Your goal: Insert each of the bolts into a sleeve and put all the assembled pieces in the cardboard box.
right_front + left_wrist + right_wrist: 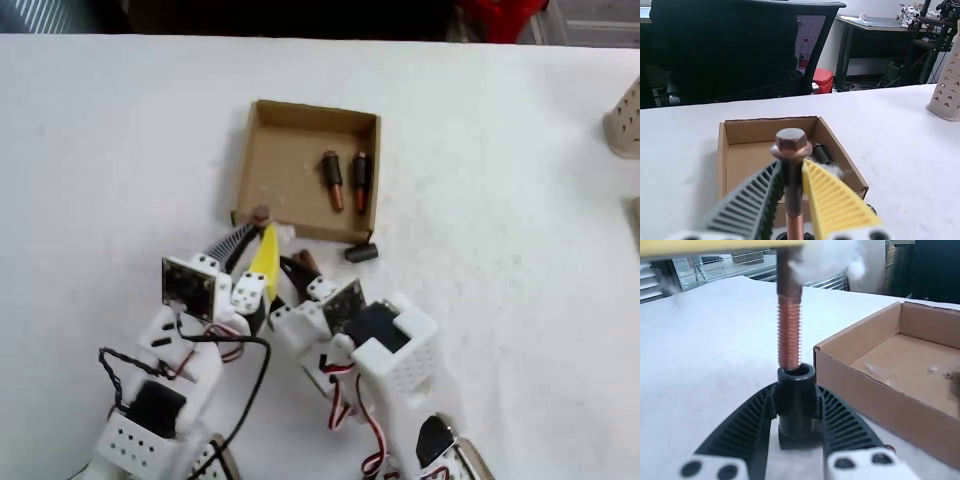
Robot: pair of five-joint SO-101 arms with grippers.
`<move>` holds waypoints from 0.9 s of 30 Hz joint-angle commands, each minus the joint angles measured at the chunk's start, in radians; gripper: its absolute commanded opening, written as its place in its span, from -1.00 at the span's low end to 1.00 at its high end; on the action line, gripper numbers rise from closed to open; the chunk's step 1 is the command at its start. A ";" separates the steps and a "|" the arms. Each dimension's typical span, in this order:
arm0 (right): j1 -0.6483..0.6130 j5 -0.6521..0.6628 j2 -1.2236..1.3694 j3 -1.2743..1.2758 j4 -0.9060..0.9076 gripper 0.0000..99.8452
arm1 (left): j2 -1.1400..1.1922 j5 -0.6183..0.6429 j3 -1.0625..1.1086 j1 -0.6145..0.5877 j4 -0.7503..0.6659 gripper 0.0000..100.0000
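Held bolt (pixel 791 145) clamped in left fingers (pixel 832 197), sleeve (pixel 796 390) clamped in right fingers (pixel 747 432). Called for keeping bolt plumb, then lowering slowly, both grips firm.

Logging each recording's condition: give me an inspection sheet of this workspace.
Surface: white table.
Job's things: brown cardboard box holds two bolt-and-sleeve pieces; loose black sleeve lies just outside.
Clutter: beige perforated object at table edge.
Grippers: left gripper shut on upright copper bolt; right gripper shut on upright black plastic sleeve, bolt tip at its mouth.
Cables: black cable by left arm, red-white wires by right.
Surroundings: black office chair.
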 commanded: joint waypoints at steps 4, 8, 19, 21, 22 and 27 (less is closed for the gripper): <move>-0.007 0.012 -0.016 0.023 -0.033 -0.97 | -0.010 -0.012 -0.003 -0.004 0.005 -0.96; -0.010 0.012 -0.016 0.038 -0.048 -0.97 | -0.010 -0.012 -0.003 -0.002 0.038 -0.96; -0.008 0.008 -0.094 0.080 -0.042 -0.97 | -0.010 -0.008 -0.003 0.002 0.038 -0.96; -0.008 0.008 -0.094 0.080 -0.041 -0.97 | -0.010 -0.006 -0.003 0.005 0.032 -0.96; -0.010 0.008 -0.094 0.081 -0.041 -0.97 | -0.010 -0.006 -0.003 0.007 0.031 -0.96; -0.010 0.009 -0.096 0.084 -0.042 -0.97 | -0.010 -0.006 -0.003 0.007 0.037 -0.96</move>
